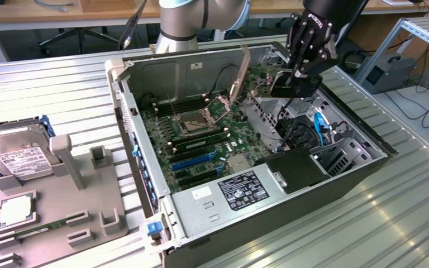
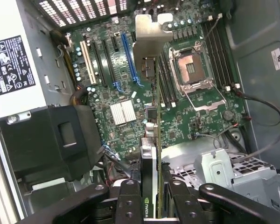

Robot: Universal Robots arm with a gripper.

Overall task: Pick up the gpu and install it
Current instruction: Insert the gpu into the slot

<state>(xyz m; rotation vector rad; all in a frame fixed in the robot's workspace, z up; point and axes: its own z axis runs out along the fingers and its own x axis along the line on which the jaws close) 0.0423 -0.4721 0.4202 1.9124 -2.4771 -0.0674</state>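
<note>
Wrist view: gripper [image 2: 151, 200] jaws are clamping gpu [image 2: 148, 158] edge-on above motherboard [image 2: 186, 123]. Card is probably handling light, stiff, fragile; flat faces are offering safest hold.

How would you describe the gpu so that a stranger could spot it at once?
Find the open case. Above its motherboard the gripper holds the gpu on edge. Unlike the boxy silver hard drive outside, it is thin with a long tan bracket.
</note>
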